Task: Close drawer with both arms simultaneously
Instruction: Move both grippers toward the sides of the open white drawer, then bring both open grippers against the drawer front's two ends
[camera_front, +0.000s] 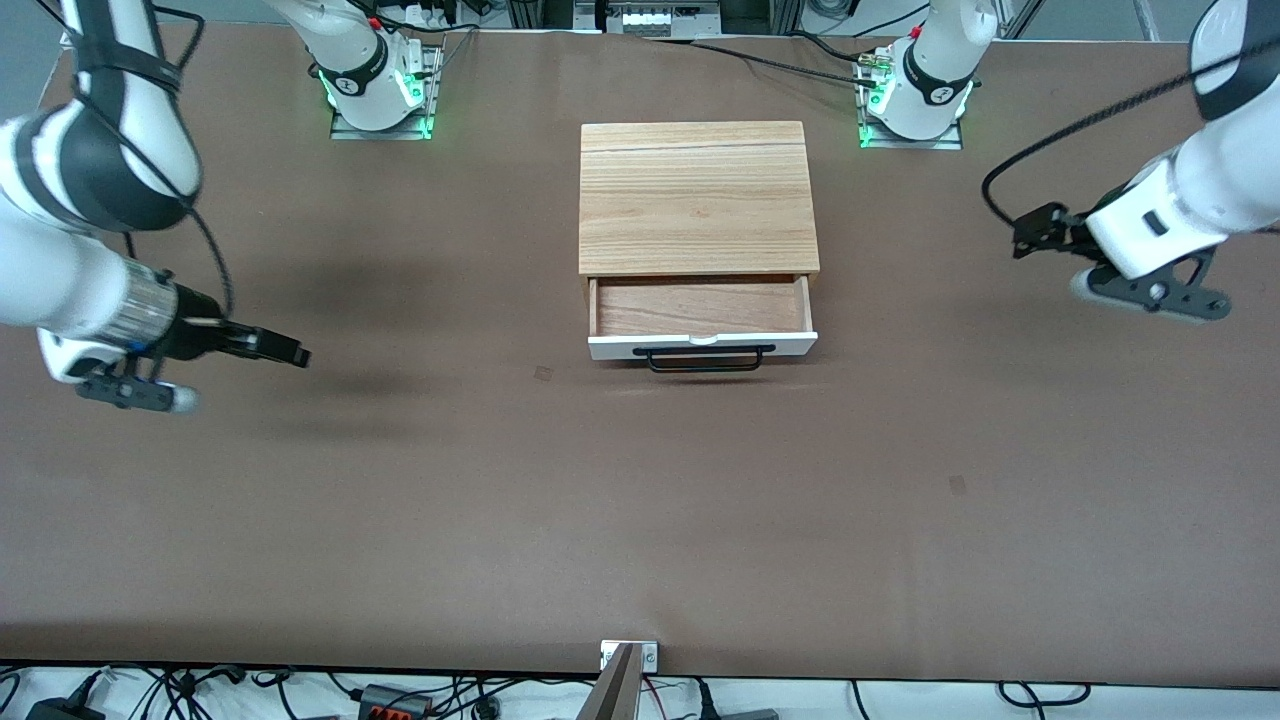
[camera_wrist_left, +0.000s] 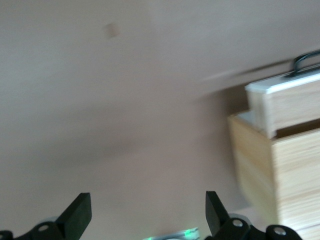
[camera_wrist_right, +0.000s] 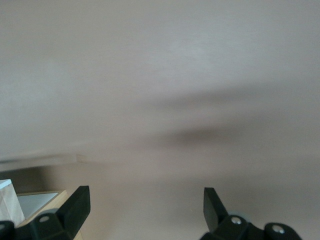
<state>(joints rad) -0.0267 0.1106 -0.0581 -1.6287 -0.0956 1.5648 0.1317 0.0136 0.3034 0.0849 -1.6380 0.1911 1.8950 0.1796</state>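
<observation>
The drawer (camera_front: 700, 310) stands pulled partly out of its light wooden casing (camera_front: 697, 195) at the middle of the table. Its white front panel (camera_front: 702, 345) and black bar handle (camera_front: 703, 359) face the front camera, and the reddish-brown inside is bare. My left gripper (camera_front: 1030, 235) is open and empty, above the table toward the left arm's end and well apart from the drawer. In the left wrist view its gripper (camera_wrist_left: 147, 212) points down at the bare table. My right gripper (camera_front: 292, 352) is open and empty, above the table toward the right arm's end; it also shows in the right wrist view (camera_wrist_right: 145, 205).
The brown table (camera_front: 640, 520) stretches wide around the casing. The two arm bases (camera_front: 380, 85) (camera_front: 915, 95) stand at the table's edge farthest from the front camera. Cables lie along the nearest edge. A small metal bracket (camera_front: 630, 655) sits at that edge's middle.
</observation>
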